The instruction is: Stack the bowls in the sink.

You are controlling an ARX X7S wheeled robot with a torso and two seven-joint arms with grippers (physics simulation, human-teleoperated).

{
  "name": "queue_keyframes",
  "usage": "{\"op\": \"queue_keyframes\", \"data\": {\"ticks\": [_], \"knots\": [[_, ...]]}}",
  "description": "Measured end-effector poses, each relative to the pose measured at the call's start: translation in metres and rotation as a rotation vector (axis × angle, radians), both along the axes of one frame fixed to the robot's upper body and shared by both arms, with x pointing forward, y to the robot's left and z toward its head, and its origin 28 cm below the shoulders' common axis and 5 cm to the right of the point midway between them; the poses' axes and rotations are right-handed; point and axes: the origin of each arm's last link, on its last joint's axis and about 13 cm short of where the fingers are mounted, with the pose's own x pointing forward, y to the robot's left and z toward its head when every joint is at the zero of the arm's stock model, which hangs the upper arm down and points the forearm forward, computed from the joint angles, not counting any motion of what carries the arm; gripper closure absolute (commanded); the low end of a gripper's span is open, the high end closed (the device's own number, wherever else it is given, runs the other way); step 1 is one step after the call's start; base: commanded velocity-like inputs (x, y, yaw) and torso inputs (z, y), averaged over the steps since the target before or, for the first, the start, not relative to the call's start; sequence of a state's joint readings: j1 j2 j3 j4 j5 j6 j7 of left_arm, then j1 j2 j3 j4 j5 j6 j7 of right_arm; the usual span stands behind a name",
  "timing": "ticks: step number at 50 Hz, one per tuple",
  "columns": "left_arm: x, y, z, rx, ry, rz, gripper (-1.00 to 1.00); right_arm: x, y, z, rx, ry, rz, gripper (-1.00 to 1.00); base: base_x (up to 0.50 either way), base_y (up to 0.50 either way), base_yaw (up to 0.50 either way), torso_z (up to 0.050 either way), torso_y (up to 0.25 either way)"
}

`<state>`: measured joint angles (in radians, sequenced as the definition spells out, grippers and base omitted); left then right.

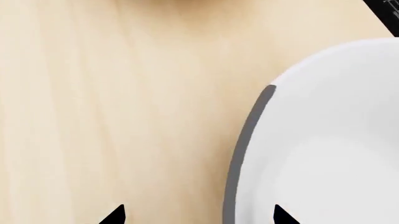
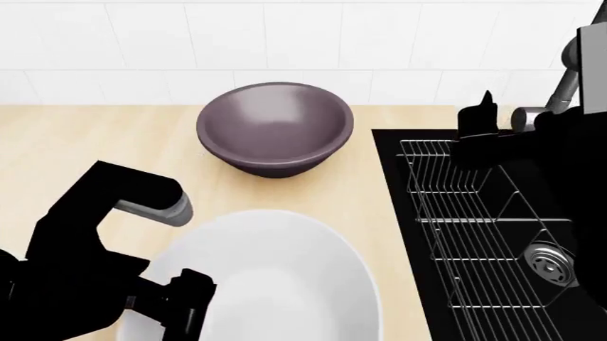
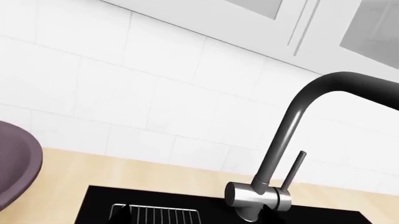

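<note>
The white bowl sits on the wooden counter near the front. It fills one side of the left wrist view. The purplish-grey bowl stands behind it by the wall, and its edge shows in the right wrist view. The black sink lies to the right. My left gripper is open and straddles the white bowl's left rim, with one fingertip over the counter and the other over the bowl's inside. My right gripper is open and empty above the sink's back edge.
A wire rack lies in the sink beside the round steel drain. The faucet rises just beyond my right gripper. A white tiled wall backs the counter.
</note>
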<state>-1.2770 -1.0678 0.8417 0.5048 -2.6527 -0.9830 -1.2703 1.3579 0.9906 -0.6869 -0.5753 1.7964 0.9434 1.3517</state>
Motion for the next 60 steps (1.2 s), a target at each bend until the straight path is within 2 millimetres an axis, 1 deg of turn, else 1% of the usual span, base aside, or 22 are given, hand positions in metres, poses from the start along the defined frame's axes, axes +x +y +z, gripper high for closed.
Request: {"op": "queue_keyframes", "data": {"ticks": [2,3,19,27,36,46,54,60], "knots": [[0.000,0.000,-0.001,0.002,0.003,-0.001,-1.00,0.000,0.000,0.000,0.000,0.000,0.000,-1.00,0.00,0.00,0.00,0.000,0.000],[0.000,0.000,-0.001,0.003,0.004,-0.002,1.00,0.000,0.000,0.000,0.000,0.000,0.000,-1.00,0.00,0.00,0.00,0.000,0.000],[0.001,-0.002,0.003,-0.067,-0.018,-0.098,1.00,0.001,0.000,-0.001,-0.001,0.003,-0.001,-1.00,0.00,0.00,0.00,0.000,0.000],[0.000,-0.005,0.010,-0.101,-0.053,-0.130,1.00,0.001,0.000,-0.003,-0.001,0.004,-0.003,-1.00,0.00,0.00,0.00,0.000,0.000],[-0.006,-0.006,0.030,-0.116,-0.158,-0.090,1.00,0.002,-0.001,-0.004,0.000,0.004,-0.006,-1.00,0.00,0.00,0.00,0.000,0.000],[-0.018,-0.003,0.056,-0.130,-0.285,-0.011,1.00,0.002,-0.002,-0.003,0.004,0.000,-0.010,-1.00,0.00,0.00,0.00,0.000,0.000],[-0.029,0.003,0.076,-0.147,-0.385,0.075,1.00,0.003,-0.002,-0.001,0.015,-0.008,-0.016,-1.00,0.00,0.00,0.00,0.000,0.000],[-0.036,0.010,0.087,-0.148,-0.448,0.156,1.00,0.005,0.000,0.002,0.029,-0.015,-0.015,-1.00,0.00,0.00,0.00,0.000,0.000]]}}
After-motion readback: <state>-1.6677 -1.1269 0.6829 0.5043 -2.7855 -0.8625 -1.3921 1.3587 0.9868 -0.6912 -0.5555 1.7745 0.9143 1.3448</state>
